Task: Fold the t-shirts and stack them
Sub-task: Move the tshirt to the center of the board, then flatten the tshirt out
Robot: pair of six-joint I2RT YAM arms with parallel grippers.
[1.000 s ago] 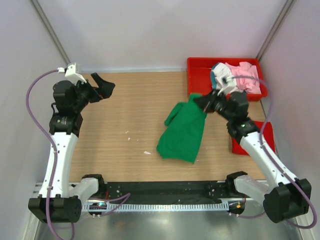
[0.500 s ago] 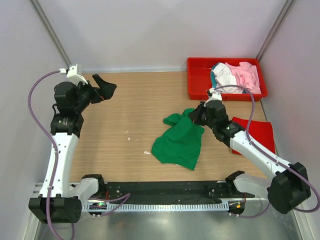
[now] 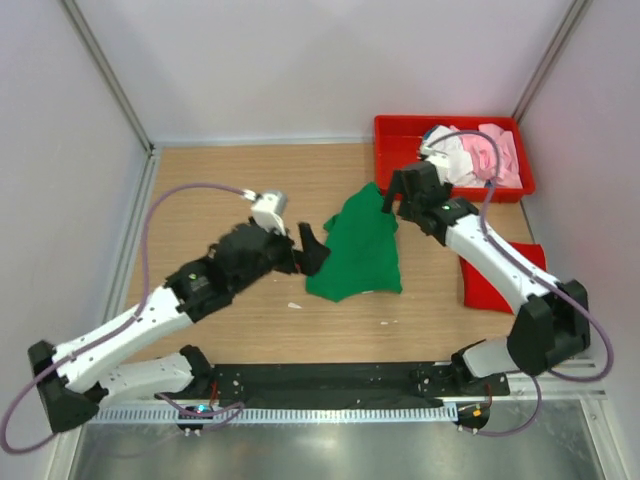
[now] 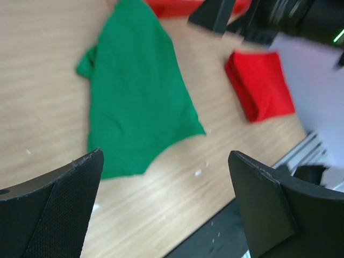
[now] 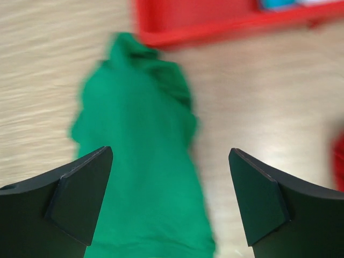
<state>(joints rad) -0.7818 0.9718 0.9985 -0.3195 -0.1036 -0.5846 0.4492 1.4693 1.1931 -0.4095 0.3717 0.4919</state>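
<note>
A bright green t-shirt [image 3: 358,245] lies spread loosely on the wooden table, also in the left wrist view [image 4: 134,97] and the right wrist view [image 5: 140,161]. My right gripper [image 3: 394,194] hovers open above the shirt's far end, nothing between its fingers [image 5: 70,199]. My left gripper [image 3: 312,250] stands open at the shirt's left edge, over bare wood [image 4: 164,199]. A folded red t-shirt [image 3: 500,282] rests at the right [image 4: 260,83]. Pink, white and teal t-shirts [image 3: 470,152] are heaped in the tray.
The red plastic tray [image 3: 398,140] stands at the back right corner, its rim just beyond the green shirt [image 5: 215,21]. Small white specks [image 3: 294,305] dot the wood. A black strip [image 3: 330,380] runs along the near edge.
My right gripper opened and let go of the green shirt, and came lower over the table. The shirt settled flatter. My left arm swung from the far left to the shirt's left edge.
</note>
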